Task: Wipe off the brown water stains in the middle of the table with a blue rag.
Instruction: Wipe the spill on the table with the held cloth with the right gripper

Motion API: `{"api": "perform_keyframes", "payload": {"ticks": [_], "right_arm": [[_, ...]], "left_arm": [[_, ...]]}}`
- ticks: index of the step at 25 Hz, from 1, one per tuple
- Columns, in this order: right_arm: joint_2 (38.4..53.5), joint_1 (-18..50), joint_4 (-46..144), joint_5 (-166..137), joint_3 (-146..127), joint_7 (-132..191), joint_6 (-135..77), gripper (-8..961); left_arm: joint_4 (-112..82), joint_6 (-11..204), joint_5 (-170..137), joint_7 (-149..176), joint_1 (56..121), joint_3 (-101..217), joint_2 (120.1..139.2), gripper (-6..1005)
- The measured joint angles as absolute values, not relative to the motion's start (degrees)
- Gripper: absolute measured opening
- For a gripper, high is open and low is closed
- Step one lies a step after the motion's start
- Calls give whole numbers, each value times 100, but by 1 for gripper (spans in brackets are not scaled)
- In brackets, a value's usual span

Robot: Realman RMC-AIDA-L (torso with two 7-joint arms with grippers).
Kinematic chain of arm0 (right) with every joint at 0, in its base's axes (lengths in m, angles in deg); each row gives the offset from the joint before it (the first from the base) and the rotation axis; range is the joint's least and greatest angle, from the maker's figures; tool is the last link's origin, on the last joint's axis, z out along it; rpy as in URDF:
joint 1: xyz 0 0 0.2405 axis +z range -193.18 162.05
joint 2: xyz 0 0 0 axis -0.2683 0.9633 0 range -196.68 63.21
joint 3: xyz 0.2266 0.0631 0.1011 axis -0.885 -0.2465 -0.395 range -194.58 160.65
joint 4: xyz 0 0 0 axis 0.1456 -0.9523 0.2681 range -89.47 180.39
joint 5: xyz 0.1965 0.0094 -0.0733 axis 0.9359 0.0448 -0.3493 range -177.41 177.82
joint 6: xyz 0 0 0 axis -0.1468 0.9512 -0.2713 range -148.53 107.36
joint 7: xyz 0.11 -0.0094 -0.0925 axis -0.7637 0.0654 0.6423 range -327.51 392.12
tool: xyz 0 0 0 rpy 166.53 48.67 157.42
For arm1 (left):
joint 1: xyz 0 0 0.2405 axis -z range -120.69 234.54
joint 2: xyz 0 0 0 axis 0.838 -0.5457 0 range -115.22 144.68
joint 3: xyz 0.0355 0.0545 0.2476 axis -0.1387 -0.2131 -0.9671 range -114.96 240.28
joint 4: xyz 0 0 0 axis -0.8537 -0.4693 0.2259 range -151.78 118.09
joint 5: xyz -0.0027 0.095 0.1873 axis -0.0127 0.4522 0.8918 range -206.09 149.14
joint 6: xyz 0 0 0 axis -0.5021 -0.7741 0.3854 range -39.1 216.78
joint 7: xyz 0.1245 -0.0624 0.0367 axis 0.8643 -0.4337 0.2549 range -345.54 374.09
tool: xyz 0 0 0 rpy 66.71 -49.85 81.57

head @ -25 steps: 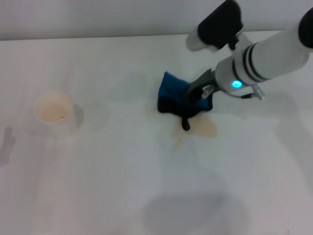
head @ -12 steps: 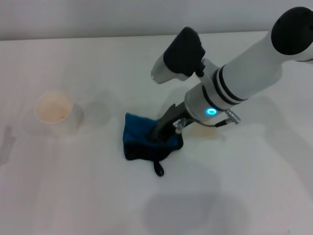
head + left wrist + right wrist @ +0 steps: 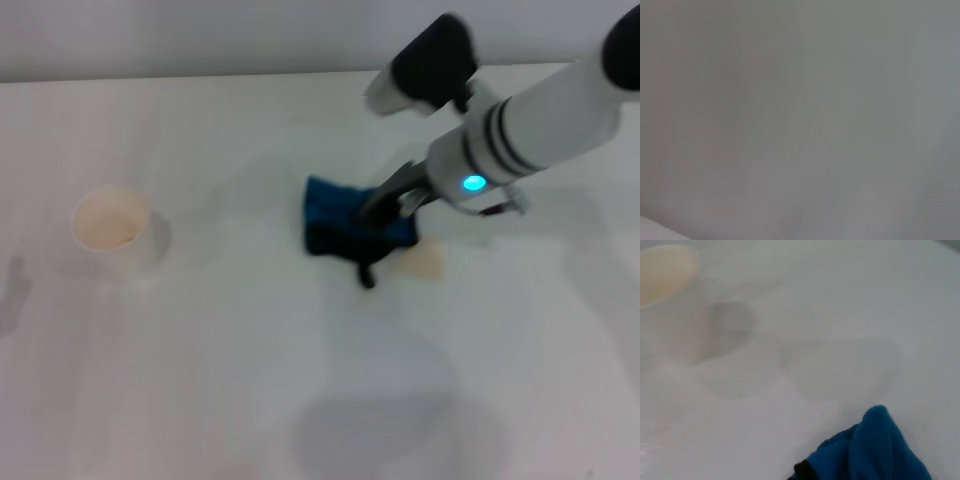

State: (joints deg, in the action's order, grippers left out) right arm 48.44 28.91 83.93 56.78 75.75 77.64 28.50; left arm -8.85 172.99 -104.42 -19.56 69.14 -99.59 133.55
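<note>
Probably a lab or test bench. Bare white table (image 3: 200, 400), plain pale wall (image 3: 200, 40) behind. Single paper cup (image 3: 110, 232) present.

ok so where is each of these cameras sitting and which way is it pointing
Head view: high on the robot, looking forward and down at the table; the right arm's pincer presses the blue rag beside the brown water stains; cup on the left.
Left wrist view: only a blank grey surface, no body parts.
Right wrist view: low over the table, facing the cup; no fingers show.
Head and right wrist views share the rag and cup.
</note>
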Motion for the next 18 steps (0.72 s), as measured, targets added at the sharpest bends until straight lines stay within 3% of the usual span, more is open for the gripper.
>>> {"api": "perform_keyframes", "payload": {"ticks": [11,18], "right_arm": [[4702,2589,8419,4477,6132,7836,3378,40],[4900,2425,8711,4734,6280,8246,4323,39]], "left_arm": [[-897,17304,-10441,-1956,6914,-9955,13351,876],[-973,17302,-10441,-1957,6967,-9949,13356,876]]}}
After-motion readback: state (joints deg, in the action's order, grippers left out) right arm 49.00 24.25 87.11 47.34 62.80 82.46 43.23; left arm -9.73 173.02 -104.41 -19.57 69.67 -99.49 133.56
